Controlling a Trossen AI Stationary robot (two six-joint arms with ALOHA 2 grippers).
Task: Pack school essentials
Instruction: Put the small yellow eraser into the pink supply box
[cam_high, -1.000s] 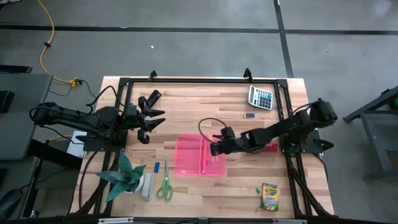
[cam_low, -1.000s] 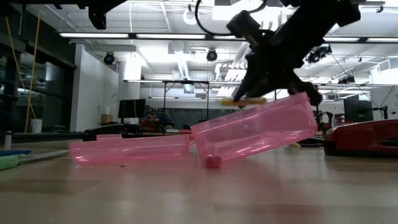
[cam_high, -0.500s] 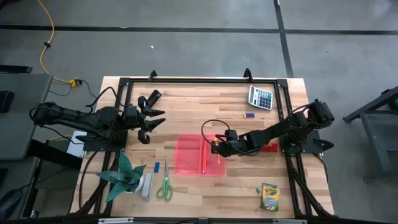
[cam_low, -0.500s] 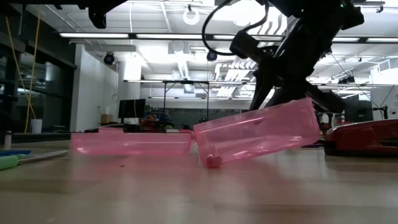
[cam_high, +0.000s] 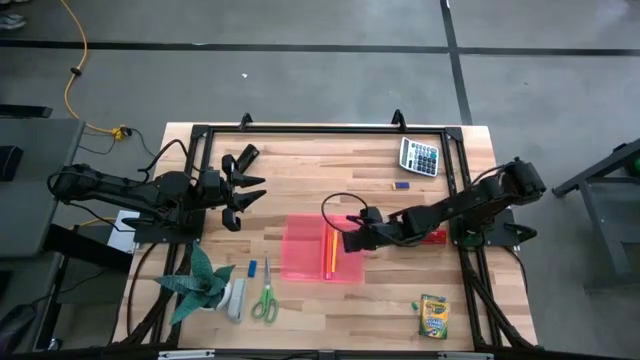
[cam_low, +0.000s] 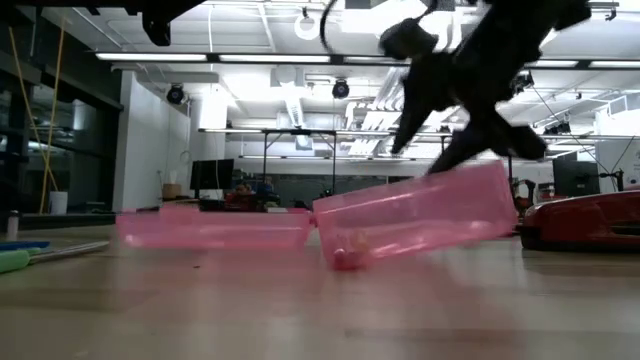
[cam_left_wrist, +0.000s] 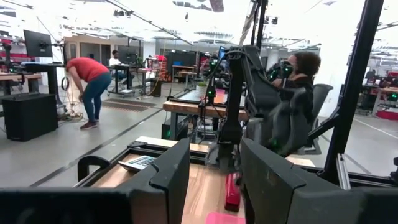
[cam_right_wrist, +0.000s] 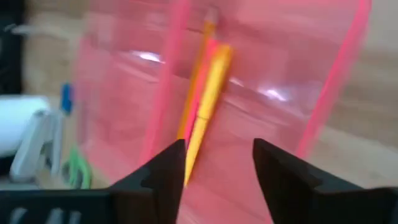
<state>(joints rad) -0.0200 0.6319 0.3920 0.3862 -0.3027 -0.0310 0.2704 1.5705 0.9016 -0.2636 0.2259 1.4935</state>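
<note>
The open pink pencil case (cam_high: 322, 249) lies mid-table, and a yellow marker (cam_right_wrist: 207, 101) and an orange pencil (cam_right_wrist: 194, 87) already rest along its hinge side, so packing looks begun but far from finished. Left out on the wood are the green-handled scissors (cam_high: 265, 298), a small blue eraser (cam_high: 252, 268) beside them, another blue piece (cam_high: 402, 184) near the calculator (cam_high: 420, 156), and the crayon box (cam_high: 433, 315) at the near right corner. The right gripper (cam_high: 349, 238) hangs just above the case's right half, arm stretched low across the table, fingers (cam_right_wrist: 165, 168) apart and empty. The left gripper (cam_high: 243, 190) waits well apart at the table's left, raised, its fingers also spread on nothing.
</note>
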